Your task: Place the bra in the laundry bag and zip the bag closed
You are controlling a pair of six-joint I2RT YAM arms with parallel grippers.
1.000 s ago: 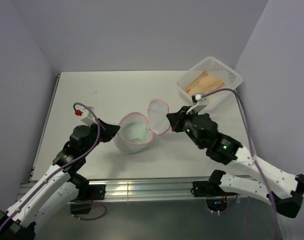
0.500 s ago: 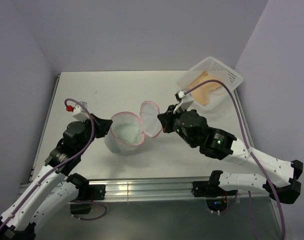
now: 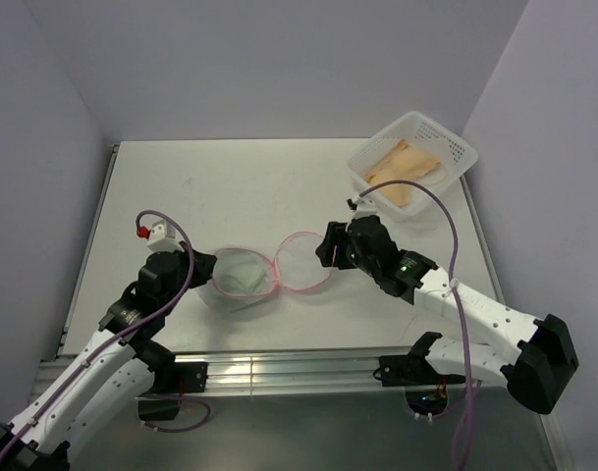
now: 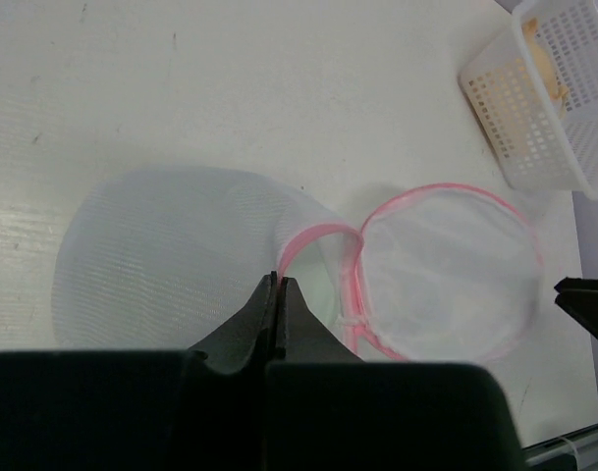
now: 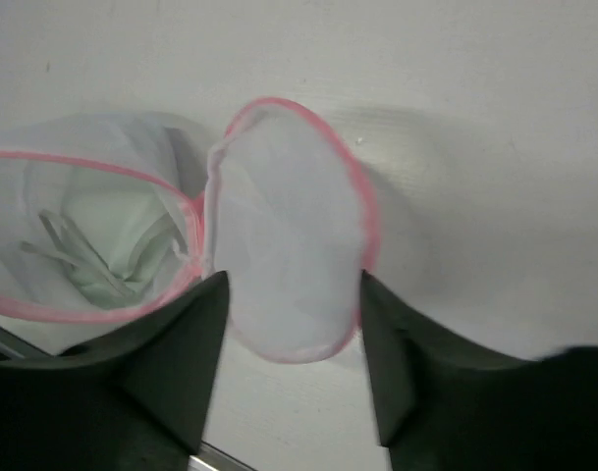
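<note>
My left gripper is clamped tight on the pink rim of the laundry bag, both fingers pressed together with the rim's edge pinched between them. The bag stands upright on the table, near the front and left of centre, with its mouth facing up. It is unzipped. The round lid is flopped open and sticks out in the air just right of the mouth, joined to the rim at one spot.

My right gripper is spread apart and grips nothing. Its two fingers straddle the near edge of the lid, one on each side (I can't tell if either pad touches the mesh).

Inside the bag there is a pale green piece with thin white strips. It looks like the bra, though the mesh blurs it.

In the far right corner, well apart from the bag, stands a white perforated basket with peach fabric in it.
</note>
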